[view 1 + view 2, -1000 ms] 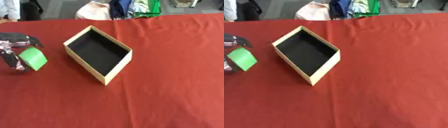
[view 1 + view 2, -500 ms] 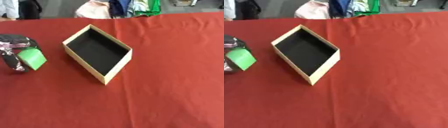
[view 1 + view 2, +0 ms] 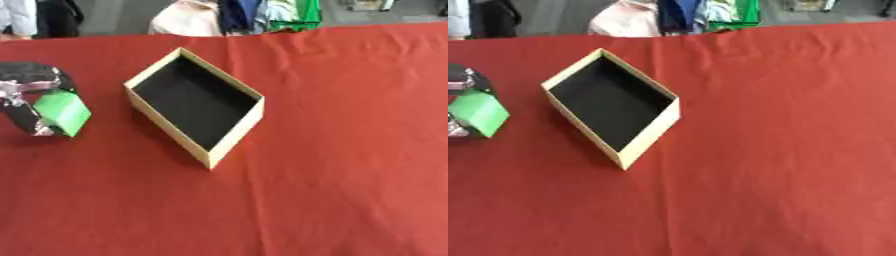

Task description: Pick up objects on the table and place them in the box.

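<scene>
A: Any readable marking on the items?

B: None can be made out. The green block shows plain faces; the box shows plain tan walls and a black interior.

A: Describe the block and its position.

B: A bright green cuboid, tilted, at 9 o'clock from the box and well apart from it, at the left edge of the red tablecloth. The left hand has its fingers curled round it; dark fingers show above and beside the block.

A: And the box?

B: Open-topped, rectangular, set cornerwise, one corner pointing toward 6 o'clock. Nothing shows inside it.

A: Surroundings?

B: At 12 o'clock, beyond the table's far edge, a pale bag and blue and green items. The cloth between block and box is bare red fabric, with creases near the far edge.
</scene>
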